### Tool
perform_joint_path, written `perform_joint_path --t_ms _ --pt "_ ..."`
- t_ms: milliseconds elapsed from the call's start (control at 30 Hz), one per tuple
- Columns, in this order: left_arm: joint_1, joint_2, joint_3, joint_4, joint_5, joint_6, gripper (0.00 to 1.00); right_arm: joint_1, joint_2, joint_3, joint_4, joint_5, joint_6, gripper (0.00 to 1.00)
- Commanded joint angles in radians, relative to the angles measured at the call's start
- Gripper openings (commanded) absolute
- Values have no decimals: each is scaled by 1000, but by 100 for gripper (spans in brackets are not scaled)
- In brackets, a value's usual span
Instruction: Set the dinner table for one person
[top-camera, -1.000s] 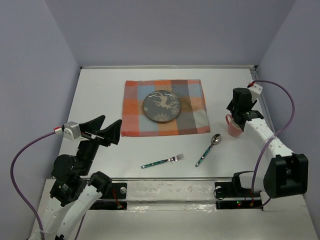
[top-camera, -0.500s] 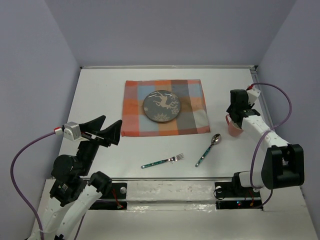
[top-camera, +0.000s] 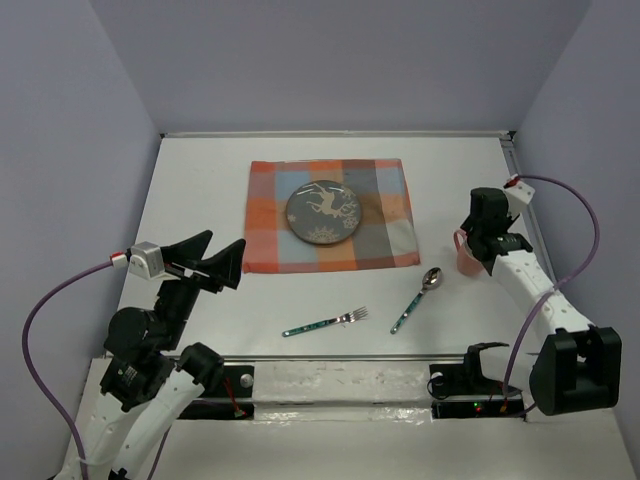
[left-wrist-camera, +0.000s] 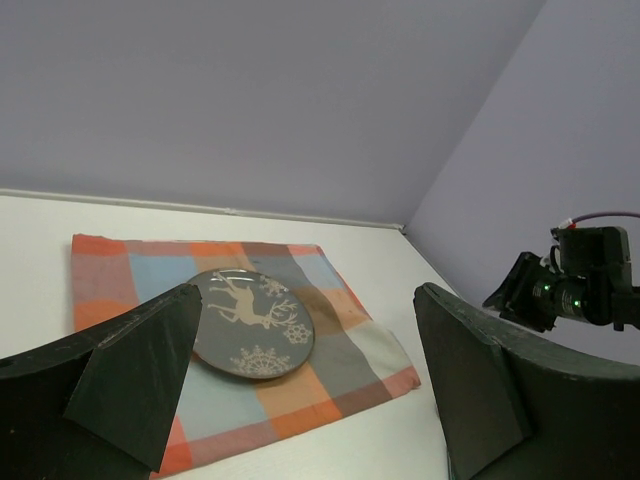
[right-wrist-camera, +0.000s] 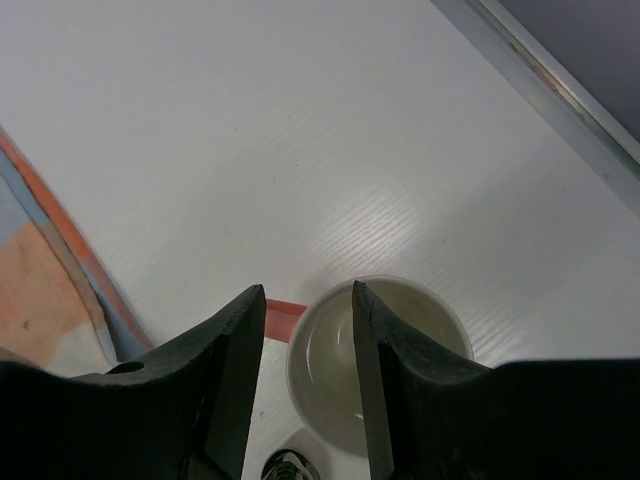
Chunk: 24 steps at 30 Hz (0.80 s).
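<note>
Right arm: elbow has swung outward toward the right wall, and the right gripper (top-camera: 482, 240) has slid a little nearer and rightward with it. Its jaws have narrowed over the same stretch. Left arm, plate, cutlery: no change.

Right gripper now sits low over the pink cup (top-camera: 466, 257). In the wrist view one finger is outside the cup, beside the handle (right-wrist-camera: 283, 308), and the other is still above the cup's opening. The jaws are above the rim wall, roughly half open. A gap shows between the inner finger and the wall, so nothing is pinched yet. Judged purpose: a rim grip, the easiest hold on a cup that stands upright.

Left gripper (left-wrist-camera: 308, 330) hangs spread fully wide and empty, raised off the surface near the left edge of the plaid placemat (top-camera: 390, 230), apparently parked.

The dinner table (top-camera: 200, 190) lies directly beneath both grippers. The cup stands on its bare white top just beside the placemat's right edge, apart from the cloth. The deer-patterned plate (top-camera: 323, 212) is centred on the placemat. The fork (top-camera: 325, 322) and spoon (top-camera: 418, 298) lie loose on the near side, not yet set beside the plate.
</note>
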Motion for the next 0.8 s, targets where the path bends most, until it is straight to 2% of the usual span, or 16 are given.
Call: perform_joint_path --t_ms 0,133,333,500,533,633,667,767 --pt "-3 17 15 40 -6 15 99 -5 -38 -38 -3 -28 -18 46" --pt "-3 18 15 40 -2 14 99 -5 -9 -69 -3 -85 -10 47" --pt "-2 20 13 42 -1 15 99 -5 37 -71 17 -89 6 46" --pt "-2 18 13 42 1 14 99 -5 62 -78 35 -60 26 39" --pt "-2 20 13 42 2 15 99 -5 72 -80 41 -59 26 30" --pt "-2 18 13 42 2 15 99 -5 83 -77 44 -53 26 15" --pt "-2 18 13 42 2 17 99 -5 73 -78 44 -48 26 2" --pt "-2 18 13 42 2 17 99 -5 39 -77 44 -37 10 0"
